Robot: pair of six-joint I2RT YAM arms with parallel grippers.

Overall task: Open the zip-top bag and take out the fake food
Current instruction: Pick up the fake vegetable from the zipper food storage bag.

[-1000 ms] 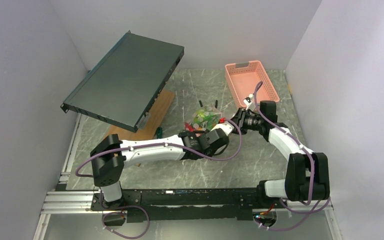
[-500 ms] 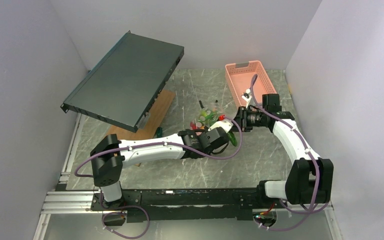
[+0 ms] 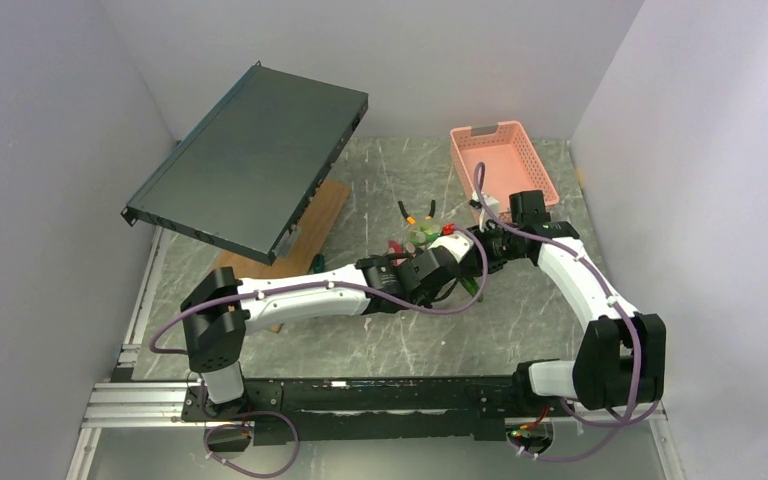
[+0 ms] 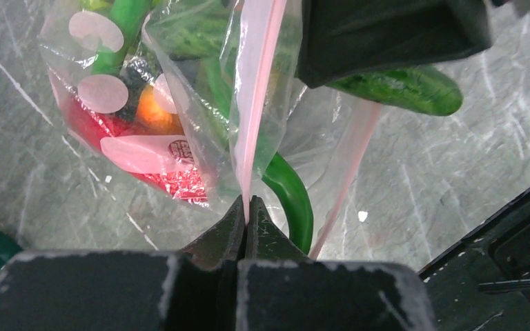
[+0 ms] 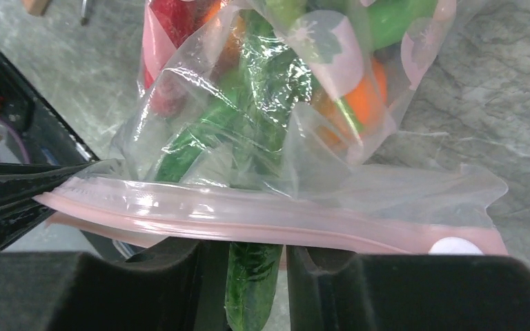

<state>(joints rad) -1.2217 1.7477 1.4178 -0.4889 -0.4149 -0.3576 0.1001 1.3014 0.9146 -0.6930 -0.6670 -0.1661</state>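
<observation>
2 claws share the bag (image 4: pixel 200 148) just above the table (image 3: pixel 360 340). The left claw (image 4: pixel 245 222) is pinched tight on 1 pink zip strip (image 4: pixel 254 103), anchoring that lip so the mouth gapes. The right claw (image 5: pixel 245 269) sits narrow at the other pink zip strip, with a green cucumber (image 5: pixel 252 293) showing through the gap between its fingers. The left wrist view shows the 2 strips parted and the cucumber tip jutting past the right claw. The right wrist view shows an orange piece (image 5: pixel 366 89) and a red piece (image 5: pixel 169 17) inside the bag. The top view hides both grips and shows the arms meeting near the basket (image 3: pixel 500 160), with some of the bagged produce beside the claws.
</observation>
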